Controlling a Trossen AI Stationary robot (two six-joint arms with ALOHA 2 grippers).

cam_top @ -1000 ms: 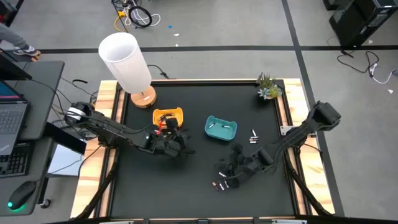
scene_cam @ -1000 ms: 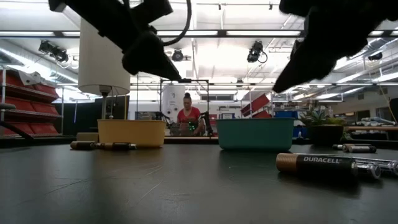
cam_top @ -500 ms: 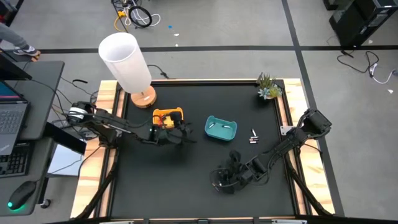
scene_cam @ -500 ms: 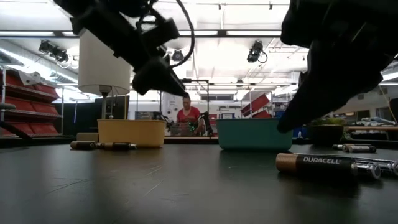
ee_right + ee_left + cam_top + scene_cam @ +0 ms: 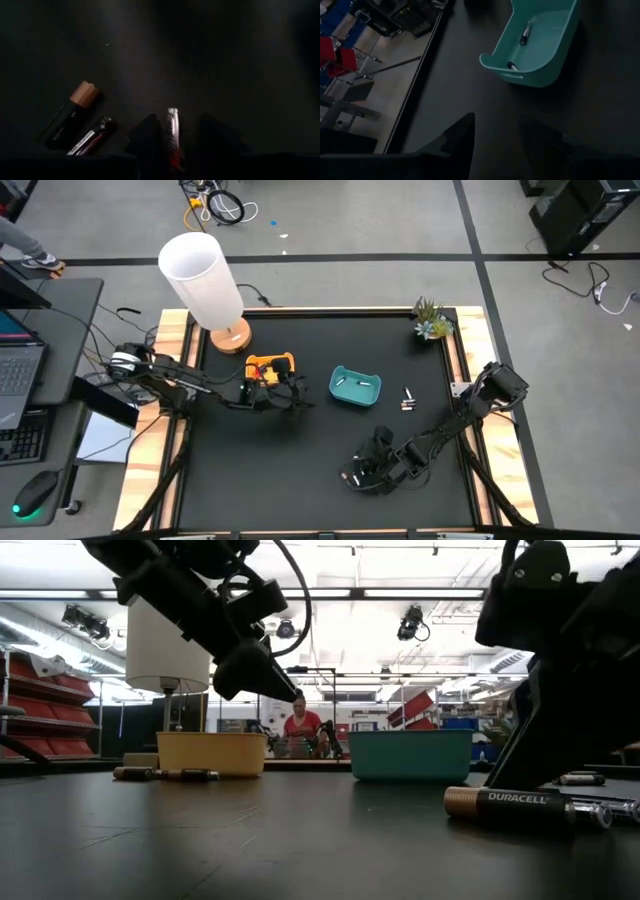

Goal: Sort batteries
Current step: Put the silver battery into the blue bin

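Low view, nearest entry, asks the first clerk: what lies at the front?

Second clerk: One big copper-topped battery (image 5: 508, 802), flat on the table (image 5: 250, 840), long axis across the view. Just behind it, pale slim ones (image 5: 600, 810), also on their sides.

First clerk: And the right gripper (image 5: 181, 125)?

Second clerk: Low over that front group. Its fingers (image 5: 147, 135) stand apart and straddle one slim battery (image 5: 172, 117), which runs lengthwise in the gap, closer to one finger than the other. Nothing is gripped. Judged: lined up this way so that closing catches it across its narrow width. A second slim battery (image 5: 92, 135) and the big one lie slantwise beside it, apart from the fingers.

First clerk: Mid-table?

Second clerk: Yellow tray (image 5: 270, 364) and teal tray (image 5: 355, 385), side by side. The left gripper (image 5: 502, 135) hangs raised beside the yellow tray, fingers apart and empty, facing the teal tray. Two batteries (image 5: 525, 32) lie inside the teal one, flat on its floor. Judged: one tray per kind.

First clerk: Farther back?

Second clerk: A loose pair of batteries (image 5: 408, 401) to the right of the teal tray, unsorted. Lamp (image 5: 205, 280) and plant (image 5: 430, 320) at the far corners.
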